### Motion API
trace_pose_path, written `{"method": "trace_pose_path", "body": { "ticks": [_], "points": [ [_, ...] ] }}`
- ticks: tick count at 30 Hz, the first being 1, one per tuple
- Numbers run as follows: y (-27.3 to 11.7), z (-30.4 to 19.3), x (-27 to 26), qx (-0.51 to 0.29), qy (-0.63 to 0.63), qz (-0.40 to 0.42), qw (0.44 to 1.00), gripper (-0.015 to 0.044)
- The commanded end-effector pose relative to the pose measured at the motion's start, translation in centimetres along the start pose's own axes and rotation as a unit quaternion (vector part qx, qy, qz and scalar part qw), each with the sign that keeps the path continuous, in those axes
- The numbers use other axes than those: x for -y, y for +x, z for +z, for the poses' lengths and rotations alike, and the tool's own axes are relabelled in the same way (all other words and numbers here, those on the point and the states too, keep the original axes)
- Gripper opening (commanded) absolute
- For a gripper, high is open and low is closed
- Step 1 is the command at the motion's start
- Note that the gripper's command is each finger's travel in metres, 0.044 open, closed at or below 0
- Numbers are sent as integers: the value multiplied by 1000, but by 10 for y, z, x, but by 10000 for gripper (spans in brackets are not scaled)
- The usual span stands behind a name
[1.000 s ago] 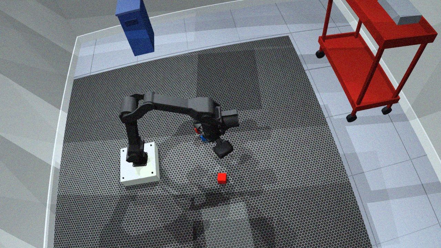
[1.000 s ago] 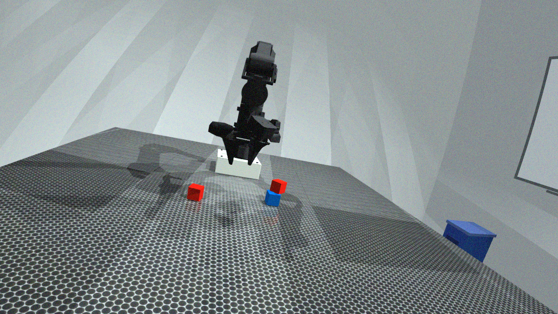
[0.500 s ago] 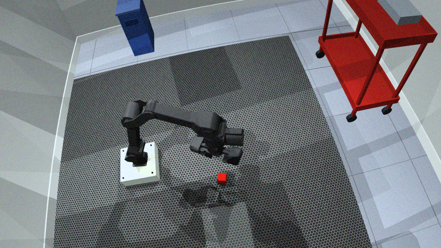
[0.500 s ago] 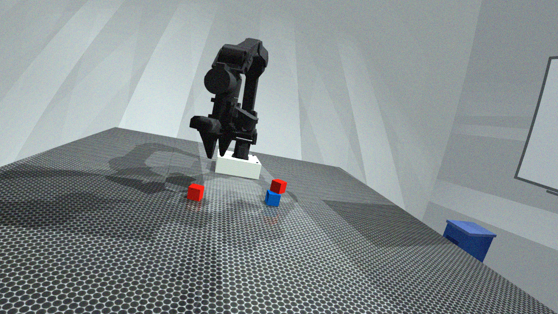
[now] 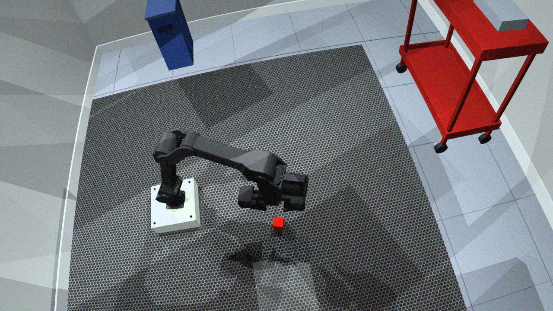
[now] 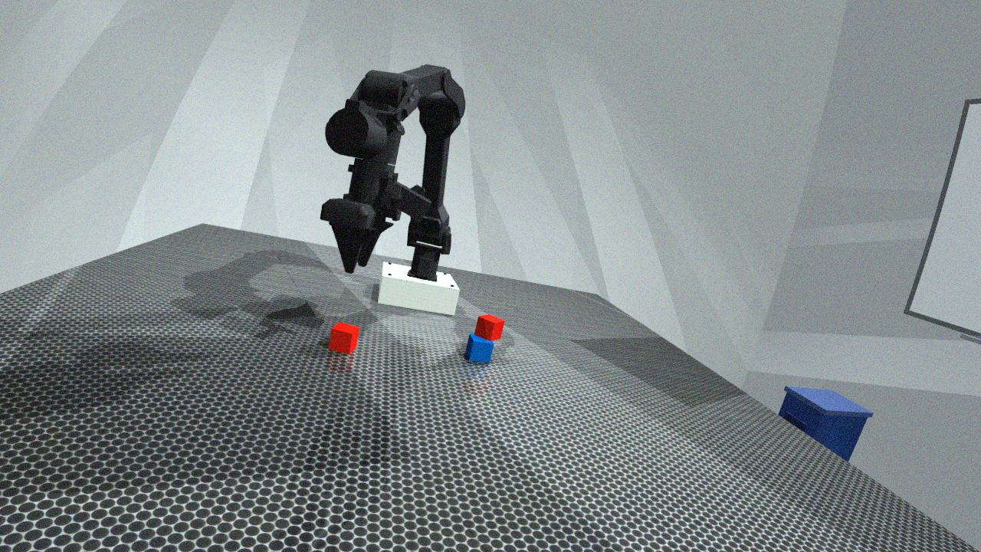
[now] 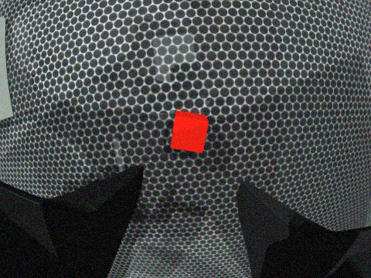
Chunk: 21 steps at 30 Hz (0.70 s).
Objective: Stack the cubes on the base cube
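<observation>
One loose cube [image 5: 278, 223] lies on the surface [image 5: 348, 193] just ahead of the arm in the top view. From outside, the tool [image 6: 358, 264] hangs above it, empty; the base [image 6: 479, 348] already carries another cube [image 6: 490, 326]. At the wrist, jaws stand apart, cube centred beyond them.

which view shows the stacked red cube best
Exterior: the red cube sits on a corner of the blue cube, fully visible. From the top the arm hides it. The wrist view catches only the loose red cube.
</observation>
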<state>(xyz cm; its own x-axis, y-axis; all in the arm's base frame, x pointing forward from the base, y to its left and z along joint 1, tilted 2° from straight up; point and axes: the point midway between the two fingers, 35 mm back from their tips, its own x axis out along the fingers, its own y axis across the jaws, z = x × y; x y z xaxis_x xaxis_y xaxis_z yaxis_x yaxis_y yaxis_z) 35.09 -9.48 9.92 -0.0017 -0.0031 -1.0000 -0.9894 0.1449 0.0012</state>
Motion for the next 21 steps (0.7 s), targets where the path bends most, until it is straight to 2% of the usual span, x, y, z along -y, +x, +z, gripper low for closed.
{"method": "trace_pose_path", "body": {
  "ticks": [1, 6, 21],
  "points": [
    [20, -2, 2, -1, -5, 1, 1000, 265],
    [58, -2, 0, -1, -5, 0, 1000, 265],
    [76, -2, 0, -1, -5, 0, 1000, 265]
  ]
}}
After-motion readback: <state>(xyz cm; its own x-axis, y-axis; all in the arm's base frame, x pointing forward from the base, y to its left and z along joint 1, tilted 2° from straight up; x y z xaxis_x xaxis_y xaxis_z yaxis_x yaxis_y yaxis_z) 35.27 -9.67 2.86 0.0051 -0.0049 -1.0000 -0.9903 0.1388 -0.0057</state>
